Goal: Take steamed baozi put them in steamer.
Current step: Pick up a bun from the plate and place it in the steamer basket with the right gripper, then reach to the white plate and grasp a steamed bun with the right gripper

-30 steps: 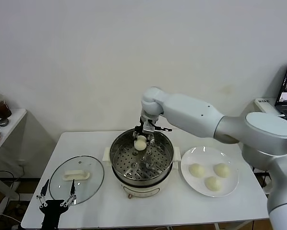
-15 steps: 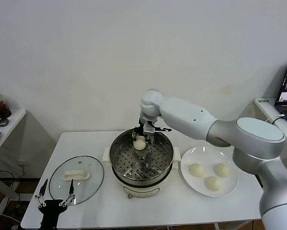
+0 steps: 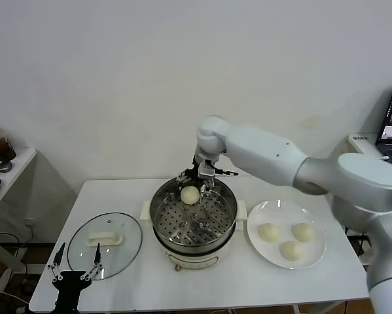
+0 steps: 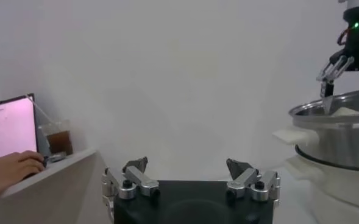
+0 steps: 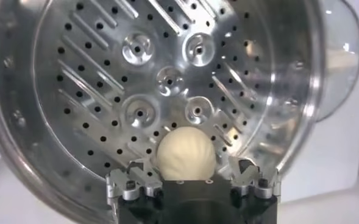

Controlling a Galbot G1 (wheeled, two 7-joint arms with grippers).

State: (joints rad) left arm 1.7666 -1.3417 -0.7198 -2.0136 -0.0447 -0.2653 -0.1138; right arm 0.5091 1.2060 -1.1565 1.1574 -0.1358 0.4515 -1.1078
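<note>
Baozi (image 3: pixel 190 194) now freed onto steamer (image 3: pixel 193 221) tray; right claw (image 3: pixel 197 184) spread open; left claw (image 3: pixel 75 269) open, parked.

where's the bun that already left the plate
In the head view that baozi sits on the perforated tray at the far side of the steamer, just below the open right gripper, left of the plate with three others.

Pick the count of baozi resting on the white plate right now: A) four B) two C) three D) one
C: the head view shows three baozi on the white plate, at and; the fourth baozi sits in the steamer under the right gripper.
</note>
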